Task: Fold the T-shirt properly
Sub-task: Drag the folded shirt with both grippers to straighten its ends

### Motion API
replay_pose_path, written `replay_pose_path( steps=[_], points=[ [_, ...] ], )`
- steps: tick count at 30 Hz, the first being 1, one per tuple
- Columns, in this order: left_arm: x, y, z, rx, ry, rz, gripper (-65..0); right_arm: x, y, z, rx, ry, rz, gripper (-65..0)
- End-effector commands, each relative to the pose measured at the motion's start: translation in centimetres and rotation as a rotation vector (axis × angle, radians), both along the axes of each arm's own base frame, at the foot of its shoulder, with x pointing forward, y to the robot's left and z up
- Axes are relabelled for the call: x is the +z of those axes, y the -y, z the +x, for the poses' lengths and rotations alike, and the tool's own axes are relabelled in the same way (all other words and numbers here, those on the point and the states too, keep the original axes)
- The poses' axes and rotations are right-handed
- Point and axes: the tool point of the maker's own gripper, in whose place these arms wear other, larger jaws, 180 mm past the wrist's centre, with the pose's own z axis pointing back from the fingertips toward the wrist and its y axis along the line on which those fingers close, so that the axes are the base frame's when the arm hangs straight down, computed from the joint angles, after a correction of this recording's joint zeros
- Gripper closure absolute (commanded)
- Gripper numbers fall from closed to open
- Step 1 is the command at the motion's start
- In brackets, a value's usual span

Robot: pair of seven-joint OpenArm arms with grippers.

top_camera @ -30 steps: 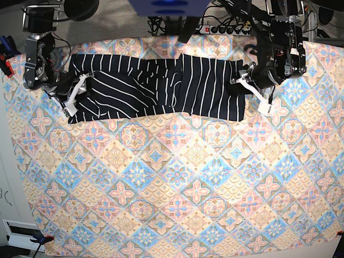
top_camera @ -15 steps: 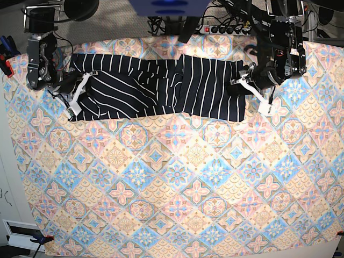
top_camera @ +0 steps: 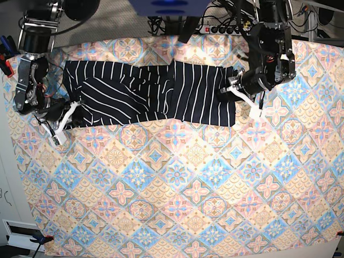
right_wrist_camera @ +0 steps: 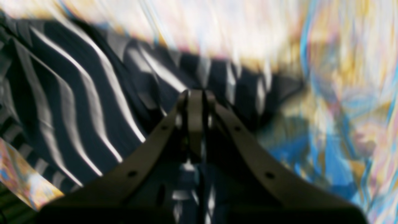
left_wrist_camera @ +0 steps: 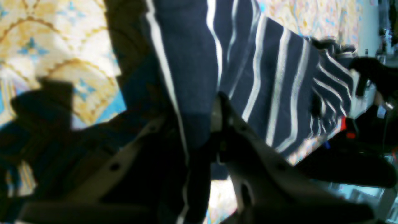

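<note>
The dark navy T-shirt [top_camera: 150, 94] with thin white stripes lies stretched sideways across the far part of the table, creased near its middle. At its right edge my left gripper [top_camera: 235, 91] is shut on the fabric. In the left wrist view the T-shirt [left_wrist_camera: 273, 77] runs down between the closed fingers of the left gripper [left_wrist_camera: 199, 124]. My right gripper [top_camera: 72, 112] sits at the shirt's lower left corner. The right wrist view is blurred; there the right gripper [right_wrist_camera: 196, 96] has its tips together, with the striped T-shirt [right_wrist_camera: 77, 93] around and between the fingers.
A pastel floral-tile tablecloth [top_camera: 177, 183] covers the whole table. A power strip [top_camera: 226, 29] and cables lie behind the far edge. A red clamp [top_camera: 5, 59] sits at the left edge and another clamp [top_camera: 40, 239] at the front left corner.
My right gripper closed on the shirt's left corner and moved toward the front. The whole shirt shifted left and slightly forward, and the left gripper followed, still gripping.
</note>
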Motion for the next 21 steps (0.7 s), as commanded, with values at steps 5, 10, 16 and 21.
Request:
replay_pose_path(
  steps=[5,10,16,21],
  points=[
    [0.8,0.5,0.7,0.001,0.032,-0.031,0.0,0.8,1.9,0.1,-0.004,0.004,-0.048,-5.6],
    [0.8,0.3,0.7,0.000,0.032,-0.025,0.0,1.7,5.3,-1.5,-0.114,0.017,-0.041,-17.9],
    [0.8,0.1,0.8,0.000,0.035,-0.021,0.0,4.8,4.3,-2.6,-0.058,0.078,-0.066,-32.6],
    [0.9,0.2,0.9,0.001,0.038,-0.022,0.0,4.6,3.5,-3.1,-0.032,0.065,-0.069,-33.0]
  ],
)
